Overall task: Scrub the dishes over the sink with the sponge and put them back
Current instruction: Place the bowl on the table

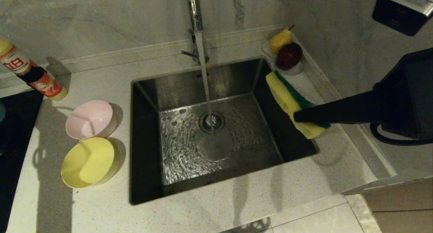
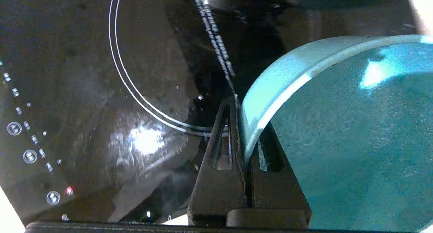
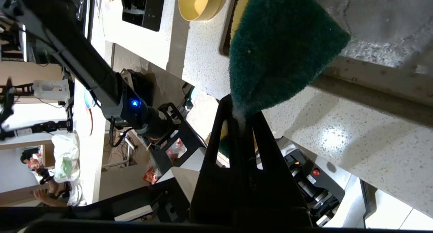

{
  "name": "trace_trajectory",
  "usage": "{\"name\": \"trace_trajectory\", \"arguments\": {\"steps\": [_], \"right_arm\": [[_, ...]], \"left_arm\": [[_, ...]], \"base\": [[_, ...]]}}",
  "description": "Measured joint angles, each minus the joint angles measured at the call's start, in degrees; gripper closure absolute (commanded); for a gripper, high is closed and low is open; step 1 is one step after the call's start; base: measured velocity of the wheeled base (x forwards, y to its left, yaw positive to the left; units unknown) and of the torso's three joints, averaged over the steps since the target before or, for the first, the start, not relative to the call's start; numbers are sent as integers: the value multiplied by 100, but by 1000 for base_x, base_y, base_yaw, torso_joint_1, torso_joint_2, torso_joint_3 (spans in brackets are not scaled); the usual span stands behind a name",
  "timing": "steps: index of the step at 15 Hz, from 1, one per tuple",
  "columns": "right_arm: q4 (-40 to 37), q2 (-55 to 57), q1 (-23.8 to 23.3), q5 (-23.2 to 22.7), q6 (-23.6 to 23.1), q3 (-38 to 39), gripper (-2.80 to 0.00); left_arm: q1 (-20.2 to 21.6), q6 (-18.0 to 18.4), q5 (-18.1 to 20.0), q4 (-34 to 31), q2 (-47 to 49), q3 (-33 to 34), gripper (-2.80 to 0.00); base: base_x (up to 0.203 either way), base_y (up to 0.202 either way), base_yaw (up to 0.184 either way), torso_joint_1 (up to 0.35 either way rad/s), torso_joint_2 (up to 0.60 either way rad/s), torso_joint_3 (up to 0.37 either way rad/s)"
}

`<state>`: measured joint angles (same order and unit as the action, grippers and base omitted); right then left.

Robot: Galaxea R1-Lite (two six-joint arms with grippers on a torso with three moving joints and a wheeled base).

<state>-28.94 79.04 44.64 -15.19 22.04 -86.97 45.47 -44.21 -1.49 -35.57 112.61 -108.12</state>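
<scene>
Gripping coarse green-faced foam sponge (image 1: 293, 102), right end effector (image 1: 299, 117) beside steel sink (image 1: 145, 131).

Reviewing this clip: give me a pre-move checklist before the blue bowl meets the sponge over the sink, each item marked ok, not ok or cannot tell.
1. Right claw shut on the sponge: ok.
2. Left claw pinching the rim of the light blue bowl: ok.
3. Sponge over the sink: not ok, it hangs at the right rim.
4. Blue bowl over the sink: not ok, it is above the black cooktop.
5. Tap running: ok.
6. Pink bowl and yellow bowl on the counter, away from the basin: ok.
7. Grip firm enough for scrubbing: cannot tell.
</scene>
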Motion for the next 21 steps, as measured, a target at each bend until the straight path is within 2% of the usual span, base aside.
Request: {"name": "trace_trajectory", "arguments": {"steps": [5,12,13,18,21], "right_arm": [[2,-22,-2,1,-2,-43,0],[2,-66,0,0,-9,4,0],[0,-63,-2,0,-13,6,0],[0,-90,-2,1,-5,6,0],[2,-116,6,0,-7,-16,0]], "left_arm": [[159,-10,30,93,524,-237,0],[224,-17,200,144,794,-268,0],[226,-12,211,129,810,-268,-280],[235,-6,225,145,757,-265,-280],[242,-2,469,82,360,-268,-280]], "base": [[0,0,0,0,0,0],[0,0,0,0,0,0],[0,0,0,0,0,0],[0,0,0,0,0,0],[0,0,0,0,0,0]]}}
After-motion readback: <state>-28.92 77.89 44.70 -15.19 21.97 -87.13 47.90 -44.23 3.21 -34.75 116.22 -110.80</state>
